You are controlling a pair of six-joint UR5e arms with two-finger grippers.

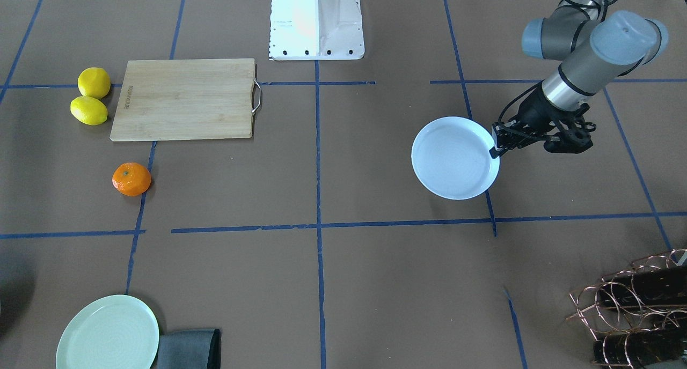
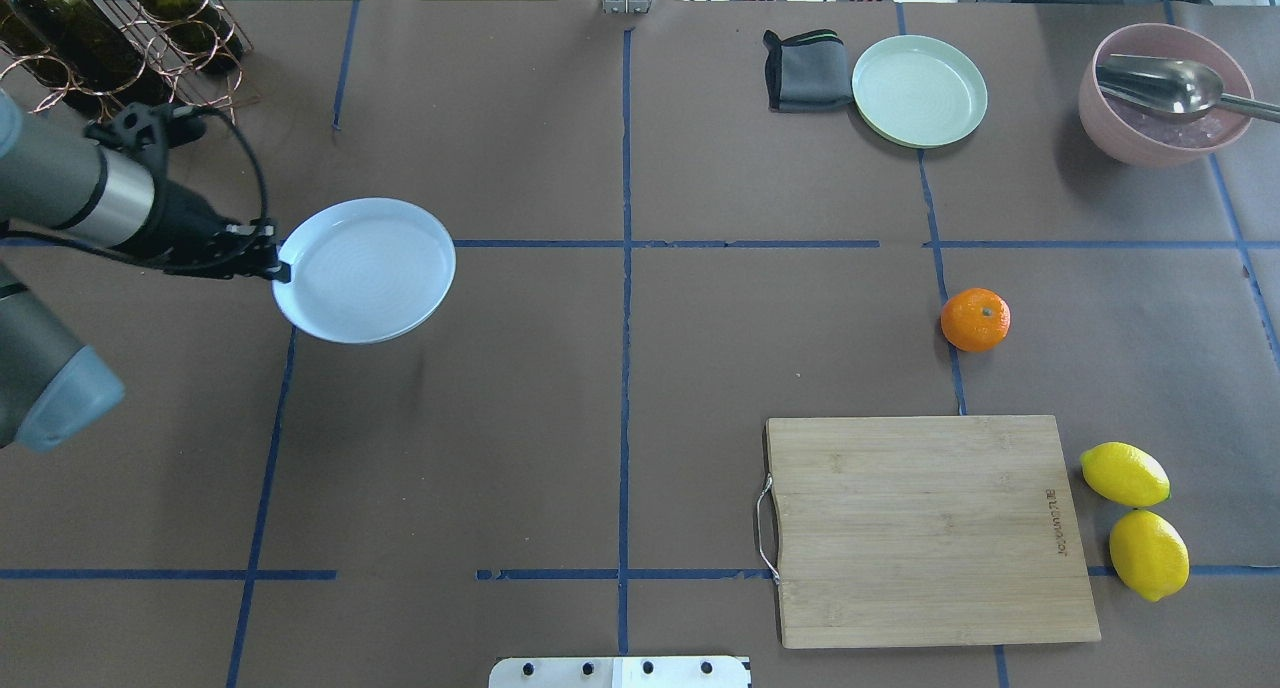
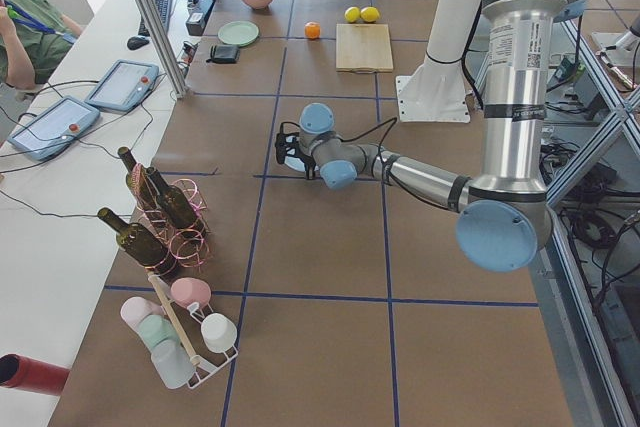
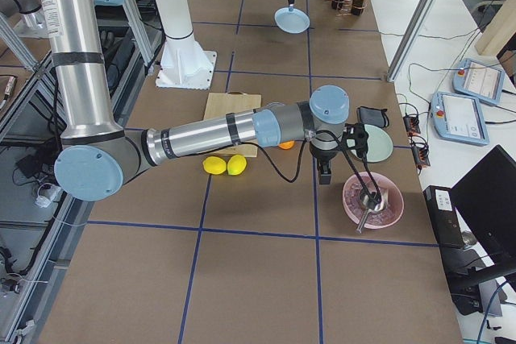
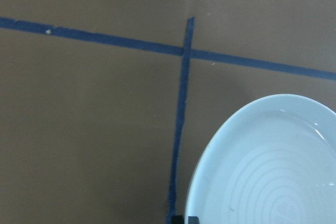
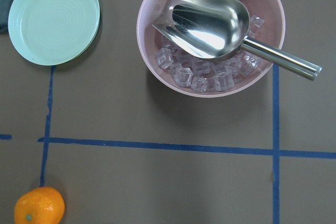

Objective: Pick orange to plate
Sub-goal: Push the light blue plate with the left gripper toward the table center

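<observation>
Near the base, past the board [image 2: 930, 528] and lemons [image 2: 1124, 474]: orange [image 2: 975, 319] loose on the table [image 2: 620, 418], right side, untouched. Farther left, pinches the plate [image 2: 365, 270] by its rim in the left gripper [image 2: 283, 266], jaws clamped on it, seemingly lifted, well apart from the fruit. Hangs the right gripper [image 4: 325, 173] farthest out, near the ice bowl [image 2: 1160, 98]; its jaws stand wide open. Looks like plate-carrying; next calls for bringing the plate closer, then grasping the orange.
</observation>
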